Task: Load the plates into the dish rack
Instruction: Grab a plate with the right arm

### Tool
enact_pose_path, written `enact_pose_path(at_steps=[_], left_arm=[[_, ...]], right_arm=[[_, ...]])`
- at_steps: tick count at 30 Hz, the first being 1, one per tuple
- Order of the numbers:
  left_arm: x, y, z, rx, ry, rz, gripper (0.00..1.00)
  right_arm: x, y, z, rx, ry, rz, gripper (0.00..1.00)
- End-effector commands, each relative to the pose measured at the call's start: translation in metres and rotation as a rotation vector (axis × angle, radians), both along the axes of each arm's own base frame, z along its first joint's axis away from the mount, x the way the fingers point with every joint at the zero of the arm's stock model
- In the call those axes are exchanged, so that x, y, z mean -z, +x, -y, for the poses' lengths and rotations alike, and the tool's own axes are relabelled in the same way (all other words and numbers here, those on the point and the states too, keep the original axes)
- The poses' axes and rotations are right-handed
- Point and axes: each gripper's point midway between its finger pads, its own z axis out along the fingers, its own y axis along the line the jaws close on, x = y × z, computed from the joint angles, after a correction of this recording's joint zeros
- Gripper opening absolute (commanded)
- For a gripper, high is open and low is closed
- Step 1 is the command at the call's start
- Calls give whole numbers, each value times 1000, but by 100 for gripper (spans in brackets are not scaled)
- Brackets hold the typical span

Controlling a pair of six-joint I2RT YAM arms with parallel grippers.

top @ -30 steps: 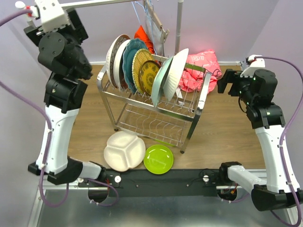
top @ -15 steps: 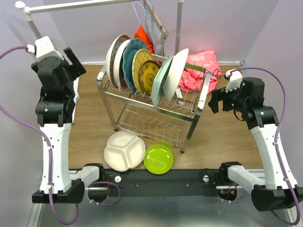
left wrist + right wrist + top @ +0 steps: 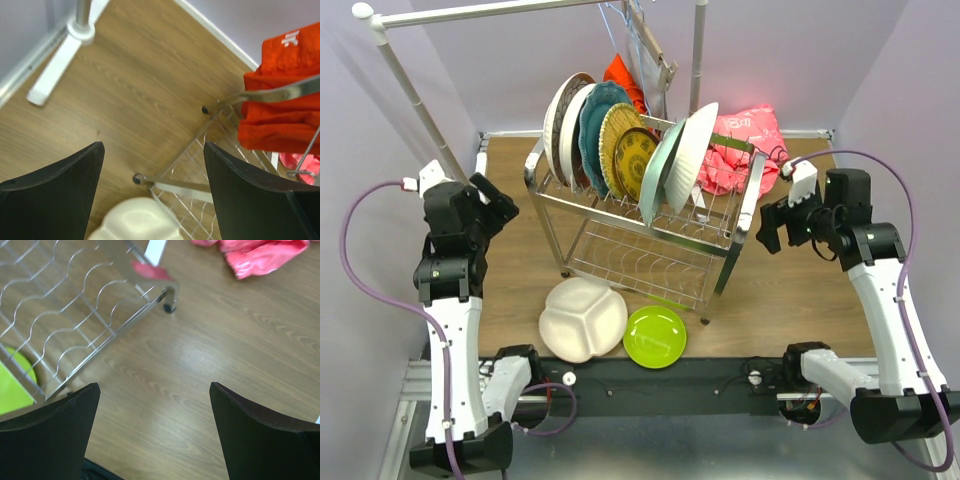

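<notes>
While several plates [image 3: 620, 140] are standing in the upper tier of the dish rack [image 3: 746, 210], a white divided plate [image 3: 582, 318] and a lime green plate [image 3: 655, 336] are lying on the wooden tabletop [image 3: 790, 300] before it. The left gripper [image 3: 498, 203] and right gripper [image 3: 767, 228] are hanging on either side of the rack, jaws spread wide and gripping nothing.

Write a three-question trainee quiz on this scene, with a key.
1. True or false: the left end effector and right end effector are both open and empty.
2. Which lie on the table, outside the rack? A) white divided plate and green plate; B) teal and orange plates; C) two yellow plates.
3. Fill in: the racked plates stand on the ___ tier.
Key: 1 true; 2 A; 3 upper.
</notes>
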Motion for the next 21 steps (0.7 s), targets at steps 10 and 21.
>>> enact_pose_path(at_steps=[10,21], left_arm=[[54,-11,26,82,-140,-101,89],[62,-15,28,104,-125,-123,89]], right_arm=[[42,-98,-3,-549,-239,-109,95],[66,-140,-9,-822,-323,11,88]])
